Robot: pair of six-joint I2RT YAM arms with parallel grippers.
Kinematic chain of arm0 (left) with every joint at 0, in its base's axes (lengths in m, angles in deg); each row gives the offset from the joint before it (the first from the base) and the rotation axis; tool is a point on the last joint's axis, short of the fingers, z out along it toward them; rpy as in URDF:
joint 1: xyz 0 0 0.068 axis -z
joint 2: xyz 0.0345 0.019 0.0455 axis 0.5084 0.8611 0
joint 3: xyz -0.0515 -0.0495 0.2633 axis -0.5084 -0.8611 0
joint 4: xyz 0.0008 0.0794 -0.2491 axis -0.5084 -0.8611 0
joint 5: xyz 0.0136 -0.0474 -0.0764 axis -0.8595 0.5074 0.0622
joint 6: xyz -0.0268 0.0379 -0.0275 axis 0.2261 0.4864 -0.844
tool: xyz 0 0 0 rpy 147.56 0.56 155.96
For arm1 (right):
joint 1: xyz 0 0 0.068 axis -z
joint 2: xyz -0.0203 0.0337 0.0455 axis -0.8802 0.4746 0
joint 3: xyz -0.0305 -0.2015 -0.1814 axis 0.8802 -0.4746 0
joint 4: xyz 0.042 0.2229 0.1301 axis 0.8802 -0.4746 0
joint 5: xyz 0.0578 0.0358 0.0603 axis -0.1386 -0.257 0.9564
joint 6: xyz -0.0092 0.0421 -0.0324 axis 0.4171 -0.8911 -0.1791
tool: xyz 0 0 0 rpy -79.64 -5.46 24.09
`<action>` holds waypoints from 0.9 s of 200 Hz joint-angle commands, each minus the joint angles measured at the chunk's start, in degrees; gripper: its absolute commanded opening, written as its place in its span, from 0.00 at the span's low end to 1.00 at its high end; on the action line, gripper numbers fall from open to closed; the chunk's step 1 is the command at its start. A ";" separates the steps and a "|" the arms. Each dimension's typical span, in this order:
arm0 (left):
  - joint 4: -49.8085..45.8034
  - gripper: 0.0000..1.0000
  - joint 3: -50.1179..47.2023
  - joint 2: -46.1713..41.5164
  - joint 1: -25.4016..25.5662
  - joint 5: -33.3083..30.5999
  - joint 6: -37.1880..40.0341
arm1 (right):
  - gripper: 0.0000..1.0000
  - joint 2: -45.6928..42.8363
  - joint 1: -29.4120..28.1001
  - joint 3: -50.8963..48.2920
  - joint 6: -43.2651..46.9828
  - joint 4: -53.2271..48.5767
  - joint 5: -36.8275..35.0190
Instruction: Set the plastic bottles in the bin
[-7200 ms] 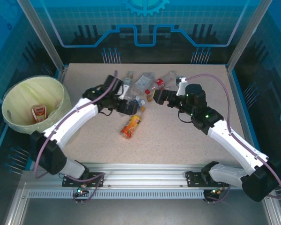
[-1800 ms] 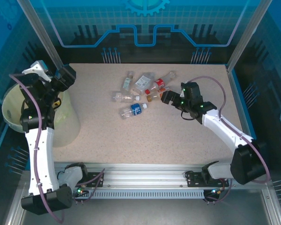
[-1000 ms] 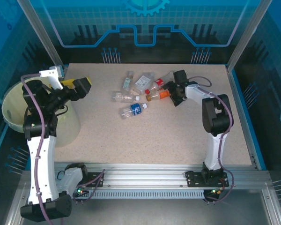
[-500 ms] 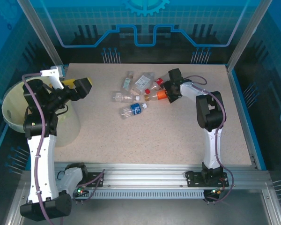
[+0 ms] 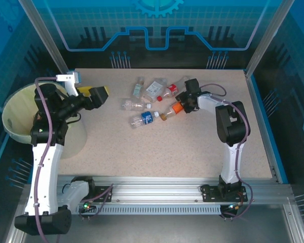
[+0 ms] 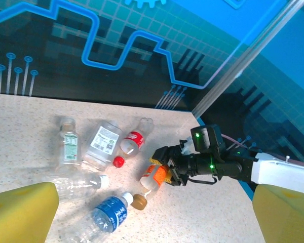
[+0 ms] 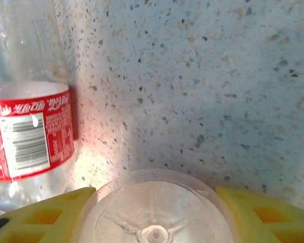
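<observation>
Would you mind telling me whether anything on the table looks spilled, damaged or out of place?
Nothing stands out: no spill shows. The bottles lie scattered on their sides, and the right claw grips the orange-labelled bottle by its base.

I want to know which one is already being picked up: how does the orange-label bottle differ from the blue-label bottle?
The orange-label bottle has a brown cap; the blue-label bottle has a white one. The orange-label bottle's base sits between the fingers of the right gripper; the blue-label bottle lies free, with nothing gripping it. Both are clear and lie on their sides on the table.
</observation>
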 commanded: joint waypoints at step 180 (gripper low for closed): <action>-0.24 0.99 2.35 21.58 33.05 -12.37 8.59 | 0.35 -43.29 -1.99 -33.76 25.12 8.21 4.68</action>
